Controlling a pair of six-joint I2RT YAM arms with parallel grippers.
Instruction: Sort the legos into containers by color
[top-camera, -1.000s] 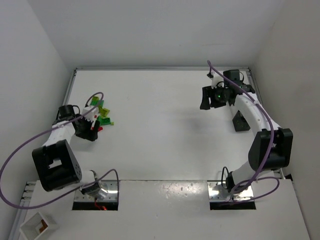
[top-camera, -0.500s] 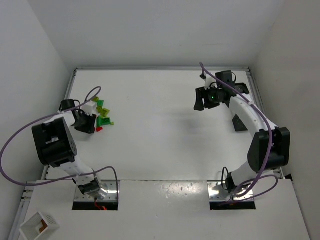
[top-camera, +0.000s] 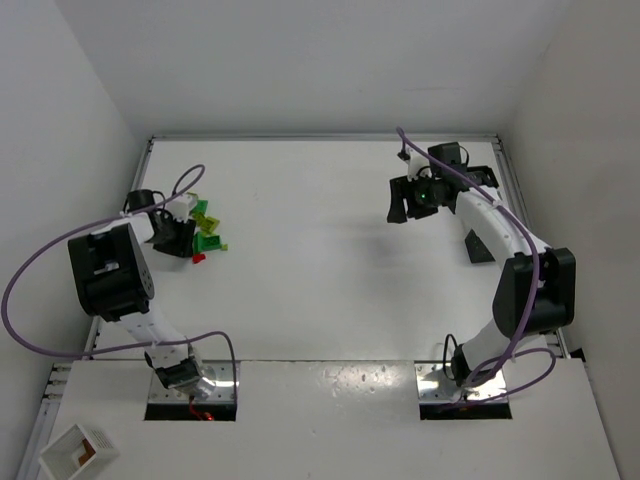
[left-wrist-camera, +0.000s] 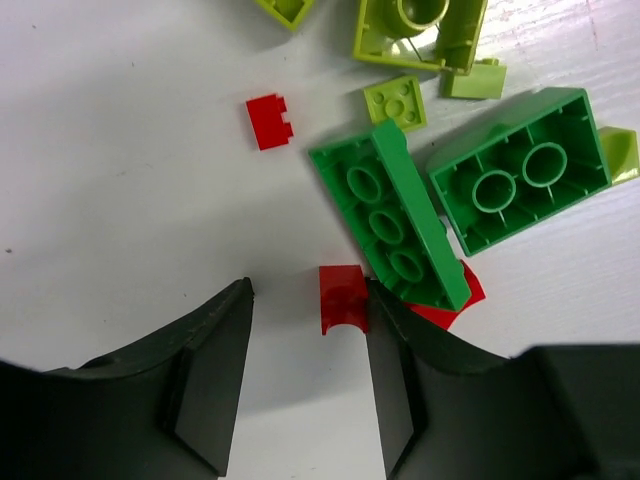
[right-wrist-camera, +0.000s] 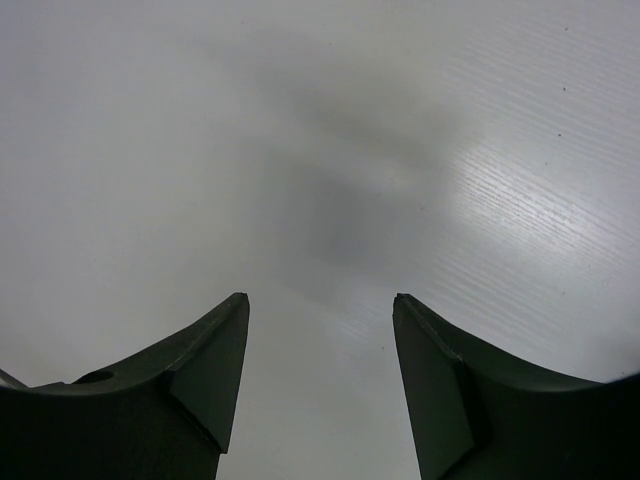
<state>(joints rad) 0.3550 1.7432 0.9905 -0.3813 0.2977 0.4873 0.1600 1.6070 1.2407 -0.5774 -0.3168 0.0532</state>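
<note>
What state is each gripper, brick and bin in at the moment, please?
Left gripper: open, nothing gripped.
Right gripper: open, empty, above bare table.
Large green plastic brick: upside down, hollow side up.
Long green plastic brick: underside showing, overlapping a red piece.
Small red plastic brick: loose on the table between the left gripper's fingertips.
Square lime plastic plate: studs up.
Black slatted bin: contents cannot be seen.

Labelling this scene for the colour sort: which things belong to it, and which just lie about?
Job: green legos, lime legos, red legos, black container on the right side.
Lying about: white box with brown inside, near left corner.
</note>
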